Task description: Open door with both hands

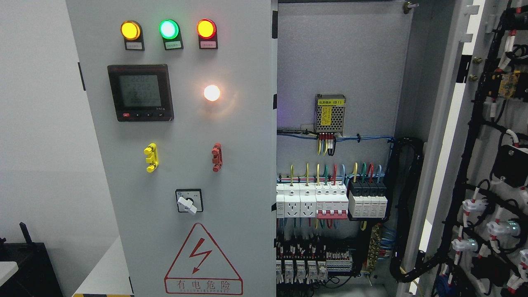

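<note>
— Hands? 
— Neither in view, so no telling whether released, clenched or grasping.

— Nearest, then? 
— At the far right, the swung-open right door, inner face turned this way, strung with black cable looms and white-capped lamp backs. At the lower left corner, a dark box, partly cut off.

— And the left door? 
— Closed, grey, filling the centre-left. Near its bottom edge, a red triangle warning sign with a lightning bolt. Above that, a white rotary switch in a black frame. Higher, a yellow handle on the left and a red handle on the right. Higher again, a dark digital meter and, beside it to the right, a lit white lamp. Along the top, three lit lamps: amber lamp, green lamp, orange-red lamp.

— Deeper in? 
— Cabinet interior exposed between the two doors. Low down, rows of terminal blocks. Above, a rail of white breakers and sockets with black-topped modules at its right end, coloured wires rising from them. Farther up the back panel, a perforated metal power supply with a yellow label.
</note>
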Motion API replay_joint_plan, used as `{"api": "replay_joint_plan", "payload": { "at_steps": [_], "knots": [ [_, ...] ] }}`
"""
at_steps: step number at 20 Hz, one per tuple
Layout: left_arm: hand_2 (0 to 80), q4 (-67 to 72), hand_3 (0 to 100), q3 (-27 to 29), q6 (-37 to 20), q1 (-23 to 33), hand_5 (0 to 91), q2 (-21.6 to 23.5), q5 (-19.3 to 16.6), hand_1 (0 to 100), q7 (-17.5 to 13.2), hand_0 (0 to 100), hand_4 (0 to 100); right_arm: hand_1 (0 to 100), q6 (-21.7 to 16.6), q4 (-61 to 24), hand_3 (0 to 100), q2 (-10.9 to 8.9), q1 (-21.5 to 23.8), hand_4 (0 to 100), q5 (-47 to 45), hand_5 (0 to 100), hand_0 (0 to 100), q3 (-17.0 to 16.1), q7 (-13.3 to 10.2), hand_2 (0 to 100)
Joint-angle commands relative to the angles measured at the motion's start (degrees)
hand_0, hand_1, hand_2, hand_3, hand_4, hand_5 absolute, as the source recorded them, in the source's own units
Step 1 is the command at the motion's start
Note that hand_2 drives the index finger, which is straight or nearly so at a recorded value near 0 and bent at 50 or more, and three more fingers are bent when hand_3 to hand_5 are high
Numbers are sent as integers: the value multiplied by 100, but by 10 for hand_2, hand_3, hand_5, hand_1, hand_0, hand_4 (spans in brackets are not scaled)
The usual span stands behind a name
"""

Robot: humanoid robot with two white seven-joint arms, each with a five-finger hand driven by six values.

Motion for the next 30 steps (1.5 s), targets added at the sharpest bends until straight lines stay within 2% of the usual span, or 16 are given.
{"api": "replay_joint_plan", "payload": {
  "at_steps": [1,3,7,10,14,17,19,23,24,27,30],
  "knots": [
    [0,3015,0,1112,241,-712,0,-2381,-1000,0,12,0,33,0,-3,0,0,1,0,0,0,0,0,0,-5,0],
    [0,3234,0,1332,443,-897,0,-2584,-1238,0,64,0,33,0,-3,0,0,1,0,0,0,0,0,0,-5,0],
    [0,3718,0,1508,602,-1372,0,-3076,-1573,0,529,0,33,0,-3,0,0,1,0,0,0,0,0,0,-5,0],
    [0,3736,0,1657,611,-1451,0,-3278,-1800,0,749,0,32,0,-3,0,0,1,0,0,0,0,0,0,-5,0],
    [0,3728,0,2517,620,-1513,0,-3402,-3012,0,1083,0,33,0,-3,-9,0,1,0,0,0,0,0,0,-5,0],
    [0,3728,0,2808,655,-1513,0,-3481,-3497,0,1180,0,33,0,-3,0,0,1,0,0,0,0,0,0,-5,0],
    [0,3675,0,2940,944,-1513,0,-3499,-3726,0,1189,0,33,0,-3,0,0,1,0,0,0,0,0,0,-5,0],
    [0,3587,0,3160,1226,-1513,0,-3525,-3885,0,1233,0,33,0,-3,0,0,1,0,0,0,0,0,0,-5,0],
    [0,3587,0,3161,1261,-1513,0,-3525,-3885,0,1346,0,33,0,-3,0,0,1,0,0,0,0,0,0,-5,0],
    [0,3578,0,3161,1428,-1513,0,-3525,-3902,0,1943,0,33,0,-3,0,0,1,0,0,0,0,0,0,-5,0],
    [0,3552,0,3169,1534,-1522,0,-3534,-4017,0,2217,0,33,0,-3,0,0,1,0,0,0,0,0,0,4,0]
  ]
}}
